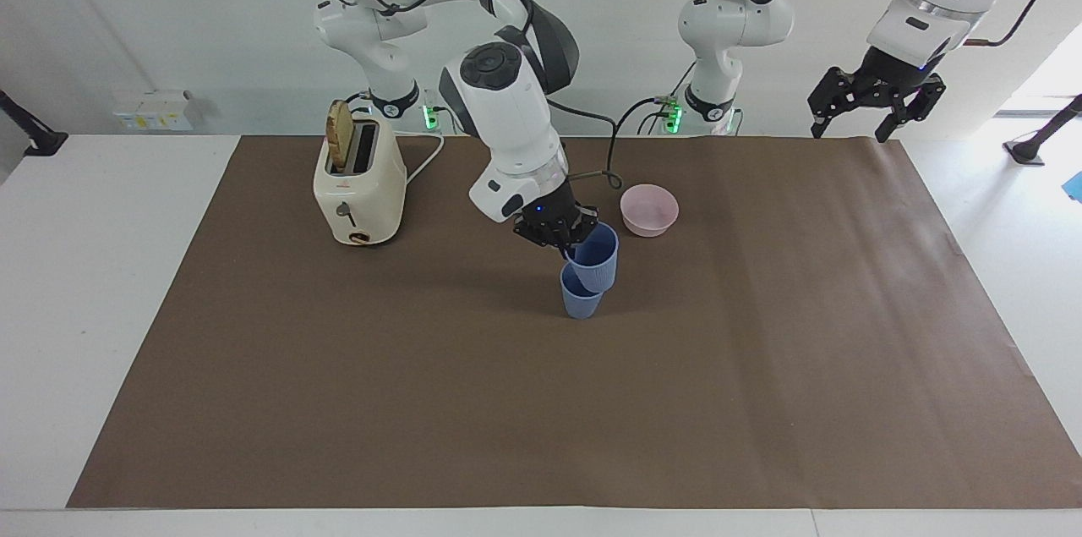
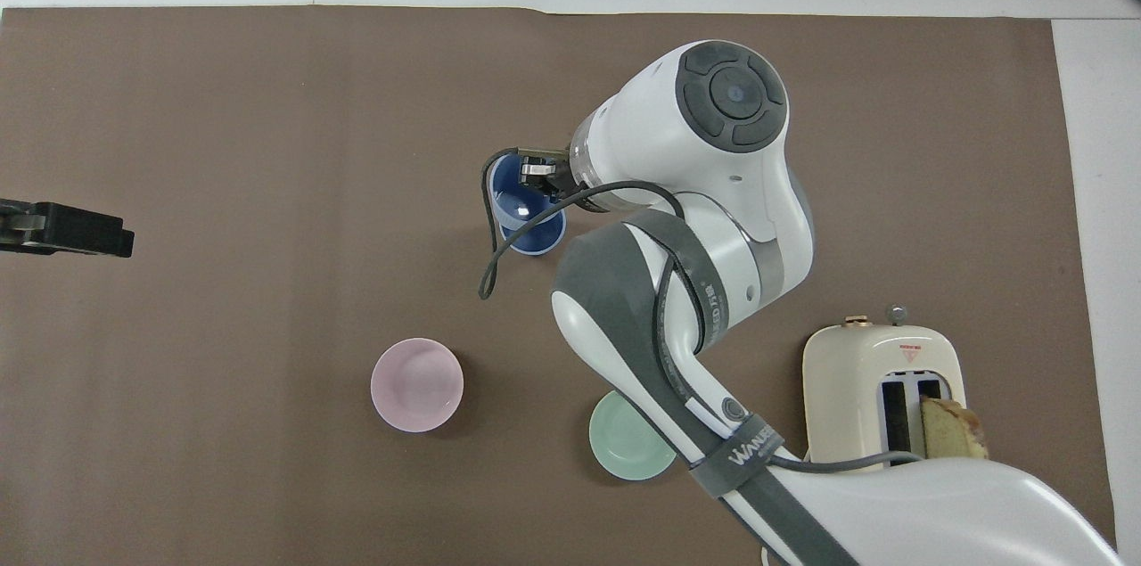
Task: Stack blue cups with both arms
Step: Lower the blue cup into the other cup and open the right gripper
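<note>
My right gripper point(image 1: 568, 243) is shut on the rim of one blue cup point(image 1: 597, 258) and holds it tilted over the second blue cup point(image 1: 580, 302), which stands upright near the middle of the brown mat. The held cup's base is at the standing cup's mouth; I cannot tell how deep it sits. In the overhead view the held cup point(image 2: 514, 192) overlaps the standing cup point(image 2: 540, 238), with the right gripper point(image 2: 539, 177) at its rim. My left gripper point(image 1: 875, 104) is open and empty, and waits in the air over the mat's edge at the left arm's end point(image 2: 62, 229).
A pink bowl point(image 1: 649, 210) sits nearer to the robots than the cups. A green bowl point(image 2: 624, 452) is partly under the right arm. A cream toaster point(image 1: 357, 192) with a bread slice stands toward the right arm's end. A black cable point(image 2: 488, 263) hangs by the cups.
</note>
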### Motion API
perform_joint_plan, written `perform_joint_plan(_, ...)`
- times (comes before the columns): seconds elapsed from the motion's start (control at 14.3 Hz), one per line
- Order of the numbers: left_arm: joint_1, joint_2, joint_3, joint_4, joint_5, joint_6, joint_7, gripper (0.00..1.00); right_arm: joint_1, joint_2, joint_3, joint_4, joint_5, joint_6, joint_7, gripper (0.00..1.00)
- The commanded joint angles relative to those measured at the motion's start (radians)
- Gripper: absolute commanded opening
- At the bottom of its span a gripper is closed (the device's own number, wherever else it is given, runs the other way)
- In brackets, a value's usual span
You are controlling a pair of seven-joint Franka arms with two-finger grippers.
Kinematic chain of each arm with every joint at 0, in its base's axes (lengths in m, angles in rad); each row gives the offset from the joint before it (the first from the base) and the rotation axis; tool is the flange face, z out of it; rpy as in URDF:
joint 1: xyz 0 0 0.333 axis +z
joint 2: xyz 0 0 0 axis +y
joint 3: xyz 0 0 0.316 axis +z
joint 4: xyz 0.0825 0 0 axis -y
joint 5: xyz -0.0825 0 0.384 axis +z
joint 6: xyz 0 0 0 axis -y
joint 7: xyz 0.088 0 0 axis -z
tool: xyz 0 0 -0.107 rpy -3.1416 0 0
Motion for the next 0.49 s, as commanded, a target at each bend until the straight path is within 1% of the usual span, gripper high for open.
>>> perform_joint_plan(0.0,0.005,-0.010,0.001,0.000,-0.013,-0.015,0.000,1.00,-0.006,-0.035,0.005,-0.070,0.009,0.000,0.022,0.00)
perform_joint_plan(0.42,0.005,-0.010,0.001,0.000,-0.013,-0.017,0.000,1.00,-0.001,-0.033,0.004,-0.075,0.008,0.000,0.022,0.00)
